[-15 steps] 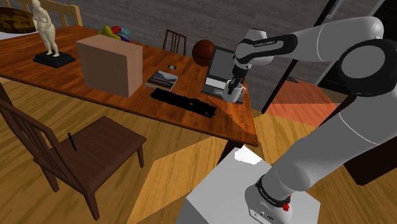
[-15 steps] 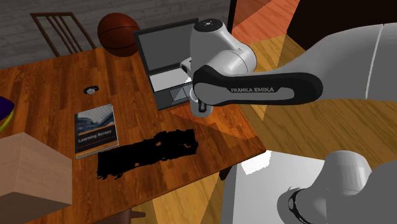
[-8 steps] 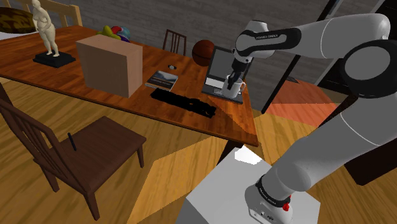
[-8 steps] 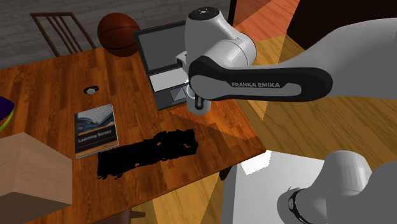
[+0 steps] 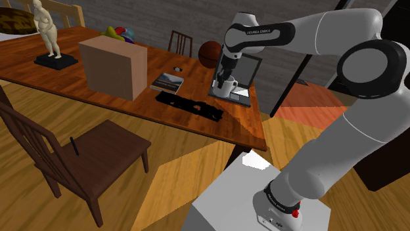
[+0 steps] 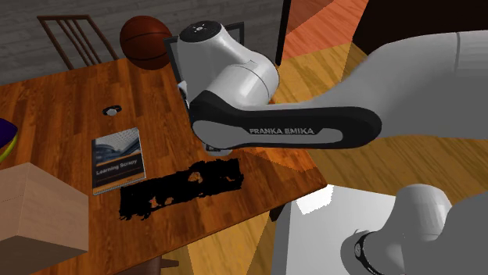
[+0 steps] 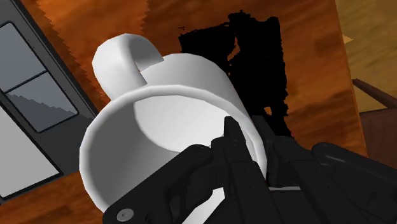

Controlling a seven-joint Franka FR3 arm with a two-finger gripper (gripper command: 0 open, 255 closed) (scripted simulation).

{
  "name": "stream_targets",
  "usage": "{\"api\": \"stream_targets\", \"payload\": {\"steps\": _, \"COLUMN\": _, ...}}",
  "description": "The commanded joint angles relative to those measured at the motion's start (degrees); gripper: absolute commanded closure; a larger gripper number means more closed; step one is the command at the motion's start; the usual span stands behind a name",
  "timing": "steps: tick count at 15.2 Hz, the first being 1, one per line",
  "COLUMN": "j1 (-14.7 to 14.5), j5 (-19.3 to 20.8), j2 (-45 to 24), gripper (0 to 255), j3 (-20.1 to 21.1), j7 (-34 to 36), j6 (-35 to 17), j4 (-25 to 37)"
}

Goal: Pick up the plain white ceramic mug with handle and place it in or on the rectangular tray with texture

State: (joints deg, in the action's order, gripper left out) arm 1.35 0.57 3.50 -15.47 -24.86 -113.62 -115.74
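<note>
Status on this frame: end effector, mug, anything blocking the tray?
End effector shut on white mug. Mug held above laptop, short of black tray. Nothing seen between them.

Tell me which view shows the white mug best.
The wrist view: the mug is close, rim and handle plain, the gripper clasping its wall. The shoulder view shows it small; in the second exterior view the arm covers that spot.

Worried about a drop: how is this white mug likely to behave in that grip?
The mug looks rigid and glossy, so it should keep its shape but might slip. The gripper pinches one wall at the rim, off-centre, so the mug may tilt or swing. Falling onto the wooden table could chip it.
</note>
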Motion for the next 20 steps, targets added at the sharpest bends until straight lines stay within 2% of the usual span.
{"api": "stream_targets", "payload": {"steps": 1, "j1": -1.17, "j5": -0.49, "j2": -1.70, "gripper": 255, "j3": 1.26, "j7": 2.28, "j6": 0.55, "j4": 2.20}}
{"api": "stream_targets", "payload": {"steps": 11, "j1": -6.09, "j5": -2.39, "j2": -13.08, "gripper": 255, "j3": 5.96, "j7": 11.45, "j6": 4.99, "j4": 17.88}}
{"api": "stream_targets", "payload": {"steps": 20, "j1": -6.08, "j5": -2.69, "j2": -14.38, "gripper": 255, "j3": 6.03, "j7": 11.24, "j6": -1.56, "j4": 12.60}}
